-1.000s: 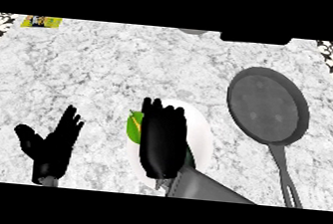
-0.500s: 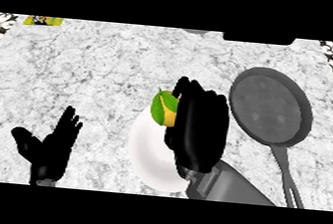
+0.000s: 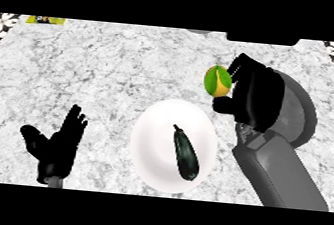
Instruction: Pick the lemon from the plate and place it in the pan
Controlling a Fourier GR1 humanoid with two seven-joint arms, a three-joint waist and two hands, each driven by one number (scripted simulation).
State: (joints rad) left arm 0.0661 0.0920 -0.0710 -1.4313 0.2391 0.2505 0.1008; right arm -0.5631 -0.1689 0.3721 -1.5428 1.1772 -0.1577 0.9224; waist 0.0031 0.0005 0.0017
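We are holding the lemon (image 3: 217,81) in our right hand (image 3: 256,100), with fingers above and thumb below curling round its far side, so the yellow-green fruit is showing at the hand's left edge. The hand is hanging over the dark pan (image 3: 303,116), whose rim is peeking out to the hand's right, while the lemon itself seems to be sitting at or just outside the pan's left rim.

That is the risk we are weighing. If we open the fingers here, the fruit may strike the rim or land on the marble counter (image 3: 114,75) and roll away. Since the palm is hiding most of the pan, we are judging the drop spot partly blind.

Nearer to us and to the hand's left, the white plate (image 3: 153,133) is carrying only a dark green vegetable (image 3: 184,158). Our left hand (image 3: 52,147) is resting open, fingers up, well to the left.

We are finding no readable writing. A small yellow object (image 3: 44,20) at the far left edge is too small to make out.
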